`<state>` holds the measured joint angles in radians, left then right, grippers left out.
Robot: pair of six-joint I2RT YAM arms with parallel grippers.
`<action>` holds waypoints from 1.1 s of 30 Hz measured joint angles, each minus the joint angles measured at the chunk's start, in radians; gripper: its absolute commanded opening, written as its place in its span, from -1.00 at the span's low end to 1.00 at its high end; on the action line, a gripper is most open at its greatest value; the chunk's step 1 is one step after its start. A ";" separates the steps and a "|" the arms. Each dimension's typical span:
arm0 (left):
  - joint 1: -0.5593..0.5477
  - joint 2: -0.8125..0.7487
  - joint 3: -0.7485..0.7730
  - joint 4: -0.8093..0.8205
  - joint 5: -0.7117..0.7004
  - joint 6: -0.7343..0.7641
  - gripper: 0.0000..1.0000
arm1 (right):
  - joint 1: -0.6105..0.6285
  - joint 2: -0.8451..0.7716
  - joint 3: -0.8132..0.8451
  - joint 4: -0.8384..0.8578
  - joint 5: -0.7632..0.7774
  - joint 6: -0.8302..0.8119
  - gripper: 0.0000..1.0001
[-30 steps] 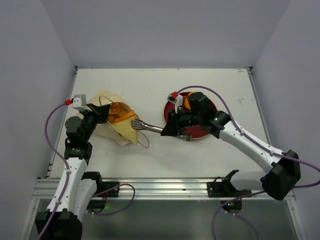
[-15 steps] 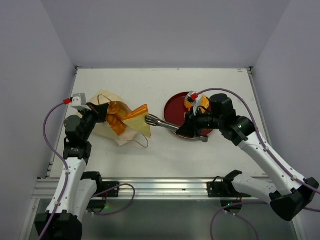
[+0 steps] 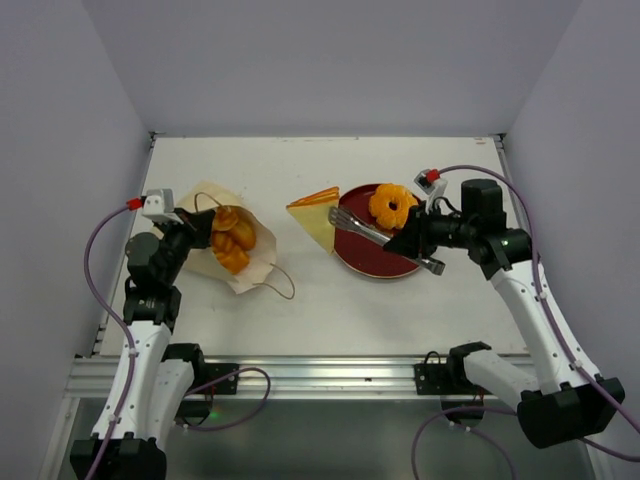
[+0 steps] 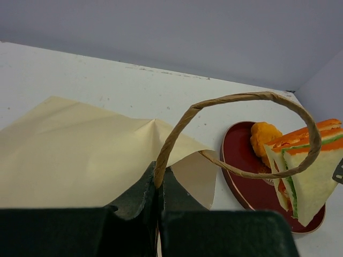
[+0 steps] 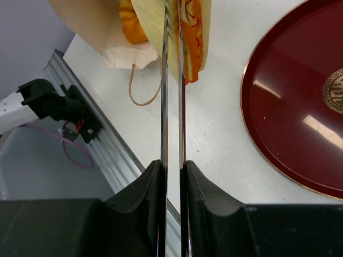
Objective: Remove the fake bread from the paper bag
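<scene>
Near the table's left edge, the paper bag lies on its side with golden bread pieces showing in its mouth. The left gripper is pinched tight on its loop handle. The right gripper holds metal tongs that pinch the pale sandwich at the red plate's left rim. A ring doughnut rests on that plate.

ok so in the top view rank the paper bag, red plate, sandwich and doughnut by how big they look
1. paper bag and red plate, about alike
2. sandwich, though it looks lifted nearer the camera, so unsure
3. doughnut
</scene>
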<state>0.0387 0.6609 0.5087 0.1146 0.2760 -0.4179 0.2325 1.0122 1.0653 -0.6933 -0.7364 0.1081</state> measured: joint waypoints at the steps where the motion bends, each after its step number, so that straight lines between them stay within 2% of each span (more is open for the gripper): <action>1: 0.000 -0.004 0.002 -0.007 0.001 0.004 -1.00 | -0.017 0.014 0.000 0.000 -0.015 0.004 -1.00; 15: 0.000 -0.053 0.010 -0.095 0.053 0.063 -1.00 | -0.187 0.226 -0.027 0.000 -0.093 0.083 -1.00; 33: 0.000 -0.065 0.010 -0.116 0.087 0.071 -1.00 | -0.227 0.411 -0.026 0.013 -0.145 0.113 -1.00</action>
<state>0.0387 0.5961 0.5182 -0.0010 0.3630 -0.3473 0.0055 1.4231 1.0397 -0.6800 -0.8818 0.2214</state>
